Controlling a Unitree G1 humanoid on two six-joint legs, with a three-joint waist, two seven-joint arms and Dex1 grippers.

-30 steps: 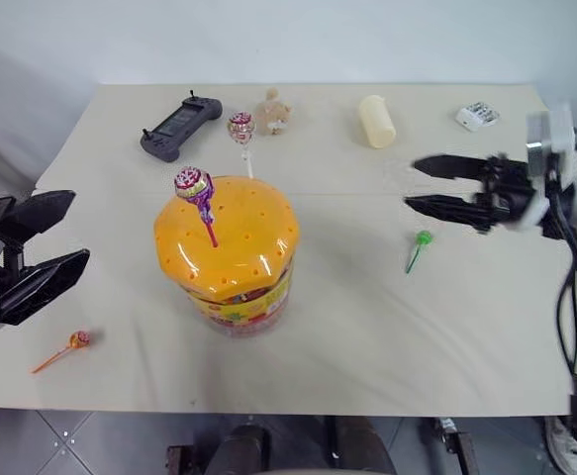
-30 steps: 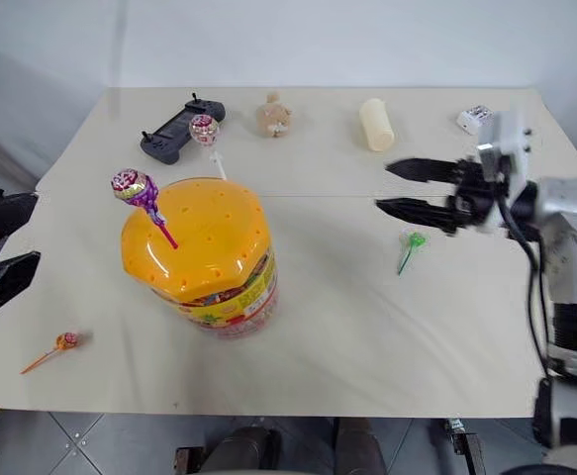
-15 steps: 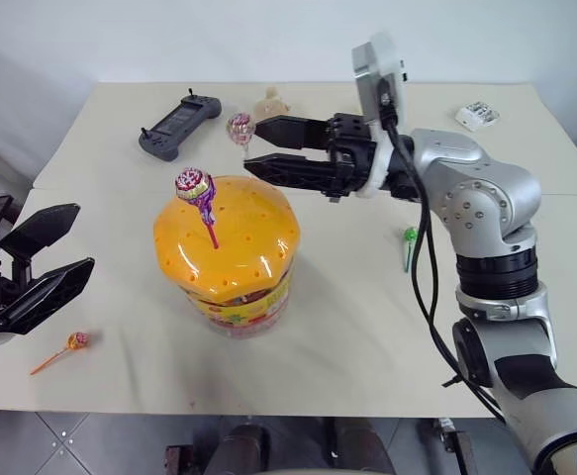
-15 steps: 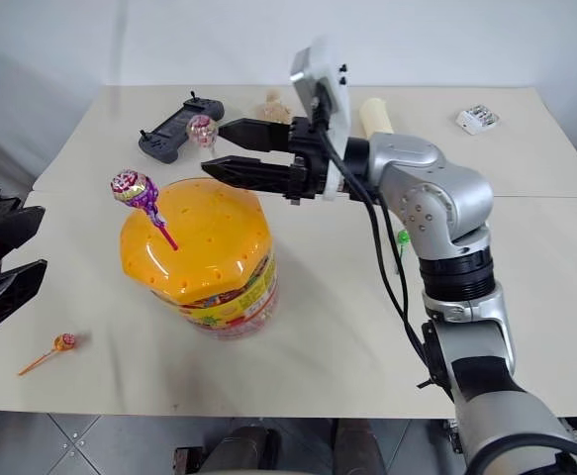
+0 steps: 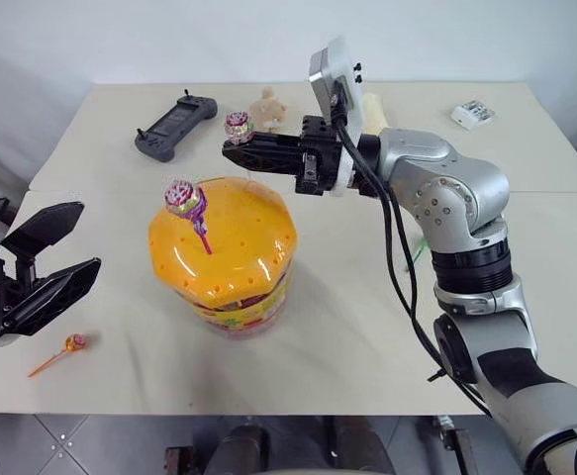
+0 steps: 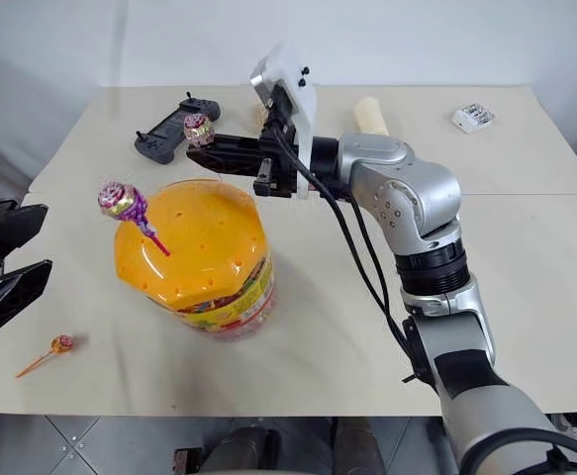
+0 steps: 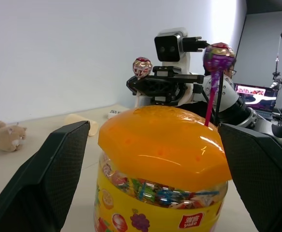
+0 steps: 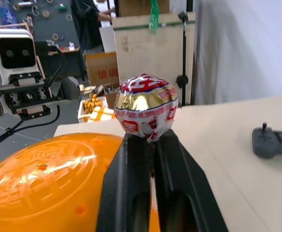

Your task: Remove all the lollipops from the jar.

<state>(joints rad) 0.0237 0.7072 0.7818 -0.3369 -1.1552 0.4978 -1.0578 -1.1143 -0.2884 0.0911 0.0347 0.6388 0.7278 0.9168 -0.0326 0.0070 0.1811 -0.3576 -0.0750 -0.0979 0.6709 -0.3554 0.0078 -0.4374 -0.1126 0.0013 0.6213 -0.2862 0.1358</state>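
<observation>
Right gripper is clamped shut on the stick of the pinkish-white wrapped lollipop, head poking just above its fingertips, over the orange-lidded clear plastic jar.

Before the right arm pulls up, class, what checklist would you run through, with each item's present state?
1. Right gripper shut just under the pinkish-white lollipop: ok, the fingers meet below the wrapped head.
2. Stick free of the jar lid: not yet, the stick is still in the lid.
3. Purple lollipop clear of the pull path: ok, it stands in the lid apart from the gripper.
4. Left gripper out of the way: ok, open and apart from the jar.
5. Lollipops already out: ok, the orange lollipop lies on the table.
</observation>
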